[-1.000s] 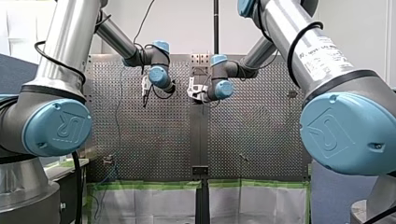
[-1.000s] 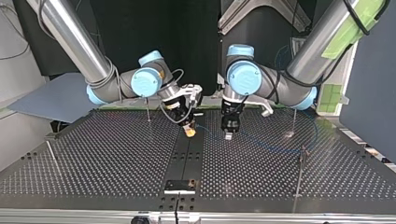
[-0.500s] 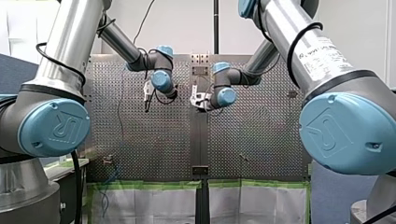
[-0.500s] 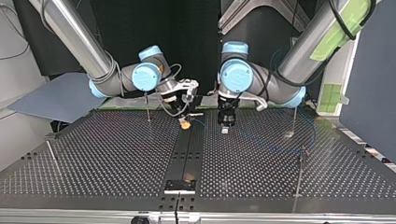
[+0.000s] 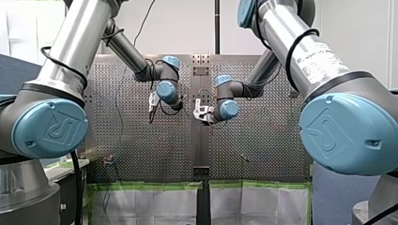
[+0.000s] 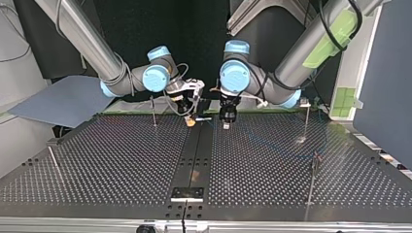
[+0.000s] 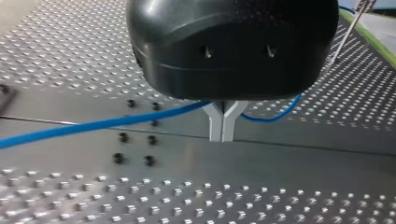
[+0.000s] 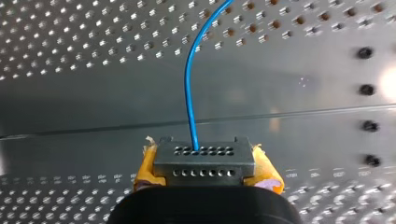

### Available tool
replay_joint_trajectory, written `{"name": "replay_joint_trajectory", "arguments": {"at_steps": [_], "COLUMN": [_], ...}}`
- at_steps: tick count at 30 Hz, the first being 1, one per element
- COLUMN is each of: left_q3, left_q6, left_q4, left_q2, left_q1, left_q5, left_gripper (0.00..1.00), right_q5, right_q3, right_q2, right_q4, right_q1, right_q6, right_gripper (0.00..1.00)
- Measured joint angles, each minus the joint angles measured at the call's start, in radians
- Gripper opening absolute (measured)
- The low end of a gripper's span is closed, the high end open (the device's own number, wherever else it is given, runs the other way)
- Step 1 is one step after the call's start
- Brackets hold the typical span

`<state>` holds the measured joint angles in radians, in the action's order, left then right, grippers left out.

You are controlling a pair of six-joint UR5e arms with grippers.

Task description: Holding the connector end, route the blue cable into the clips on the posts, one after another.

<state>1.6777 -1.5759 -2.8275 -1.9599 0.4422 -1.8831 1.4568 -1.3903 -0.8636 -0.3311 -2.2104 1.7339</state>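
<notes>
- Our right gripper has its yellow pads clamped on the grey connector. The blue cable runs out of it straight ahead over the perforated table.
- Our left gripper has its metal fingertips pinched together, with the cable passing through near their base.
- In the top view, both grippers hang close together by the centre strip, on the arms' side of the table. Thin posts stand well off to either side.

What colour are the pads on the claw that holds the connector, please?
Yellow, seen best in the right wrist view: the pads clamp a grey connector.
</notes>
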Motion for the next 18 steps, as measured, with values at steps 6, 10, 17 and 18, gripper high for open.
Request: {"name": "replay_joint_trajectory", "arguments": {"at_steps": [6, 10, 17, 18], "left_q3": [0.0, 0.0, 0.0, 0.0], "left_q6": [-0.018, -0.032, -0.033, -0.035], "left_q4": [0.027, 0.05, 0.091, 0.095], "left_q2": [-0.054, -0.081, -0.14, -0.148], "left_q1": [0.007, 0.007, 0.014, 0.016], "left_q5": [0.0, 0.002, 0.004, 0.003], "left_gripper": [0.0, 0.0, 0.0, 0.0], "right_q5": [0.002, 0.006, 0.023, 0.027], "right_q3": [-0.013, -0.04, -0.069, -0.07], "right_q2": [0.033, 0.045, 0.065, 0.07], "right_q4": [-0.02, -0.05, -0.103, -0.106], "right_q1": [0.005, 0.012, 0.027, 0.028], "right_q6": [-0.001, 0.003, 0.006, 0.006], "right_gripper": [0.0, 0.0, 0.0, 0.0]}}
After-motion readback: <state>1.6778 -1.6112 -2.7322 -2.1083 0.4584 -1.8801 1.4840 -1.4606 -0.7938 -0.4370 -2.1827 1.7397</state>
